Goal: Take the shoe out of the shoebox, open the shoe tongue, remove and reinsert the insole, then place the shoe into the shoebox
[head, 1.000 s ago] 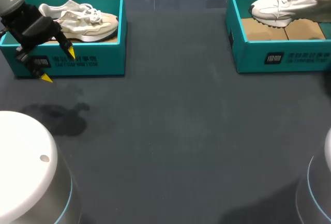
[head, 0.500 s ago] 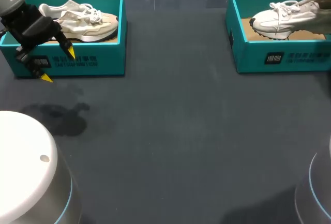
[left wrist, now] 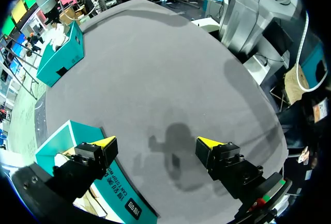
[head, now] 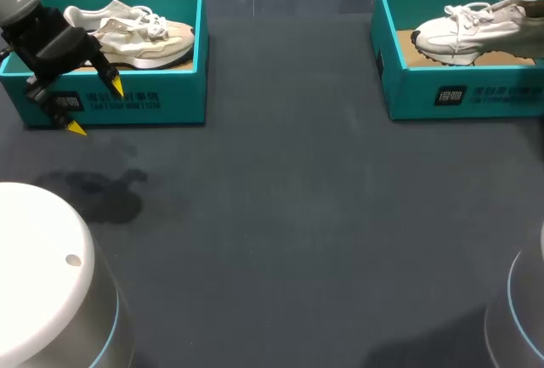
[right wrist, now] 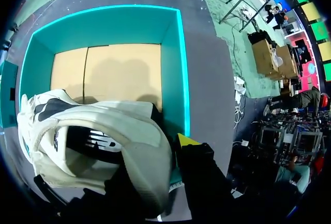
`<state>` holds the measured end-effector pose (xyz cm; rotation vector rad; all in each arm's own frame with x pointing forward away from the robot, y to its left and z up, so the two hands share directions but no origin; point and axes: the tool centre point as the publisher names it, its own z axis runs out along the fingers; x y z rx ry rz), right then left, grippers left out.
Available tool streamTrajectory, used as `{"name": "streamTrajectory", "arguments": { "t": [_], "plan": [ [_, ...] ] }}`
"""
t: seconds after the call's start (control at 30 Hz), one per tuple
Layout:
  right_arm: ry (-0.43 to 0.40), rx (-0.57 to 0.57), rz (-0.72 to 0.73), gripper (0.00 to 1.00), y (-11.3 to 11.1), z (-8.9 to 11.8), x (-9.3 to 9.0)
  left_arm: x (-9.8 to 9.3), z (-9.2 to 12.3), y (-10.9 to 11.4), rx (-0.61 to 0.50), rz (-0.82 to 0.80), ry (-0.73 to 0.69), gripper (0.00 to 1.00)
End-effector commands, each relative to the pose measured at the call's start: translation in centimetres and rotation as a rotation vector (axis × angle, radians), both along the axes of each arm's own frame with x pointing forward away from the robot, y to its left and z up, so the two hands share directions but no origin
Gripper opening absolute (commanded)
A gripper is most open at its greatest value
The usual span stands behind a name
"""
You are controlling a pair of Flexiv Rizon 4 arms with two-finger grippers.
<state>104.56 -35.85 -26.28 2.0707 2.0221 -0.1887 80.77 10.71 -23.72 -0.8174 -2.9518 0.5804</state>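
Shoe is held over the right shoebox, toe toward the middle of the tabletop, heel tilted up toward the side where your right arm comes in. The left end effector, spread and empty, hangs at the left shoebox, well apart.

From the left wrist, the left end effector faces bare tabletop.

From the right wrist, the right end effector pinches the shoe at its heel, with the long axis running across the view. Lower it into the box with the right arm.
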Motion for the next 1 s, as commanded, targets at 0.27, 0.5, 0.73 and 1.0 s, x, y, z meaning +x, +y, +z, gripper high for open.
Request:
{"name": "streamTrajectory", "arguments": {
  "t": [0.27, 0.5, 0.73, 1.0],
  "plan": [
    [-0.028, -0.009, -0.002, 0.0, 0.6, -1.2, -0.8, -0.1, 0.0, 0.1, 0.002, 0.0, -0.002, 1.0],
    [-0.008, -0.002, 0.004, 0.0, 0.9, -3.3, -1.5, -0.1, 0.0, 0.1, 0.002, 0.0, -0.002, 1.0],
    [0.002, 0.012, 0.005, 0.0, 0.9, -4.3, -1.9, -0.1, 0.0, 0.1, 0.002, 0.0, -0.002, 1.0],
    [0.005, 0.011, 0.026, 0.0, 0.9, -6.2, -2.1, -0.1, 0.0, 0.1, 0.002, 0.0, -0.002, 1.0]
  ]
}}
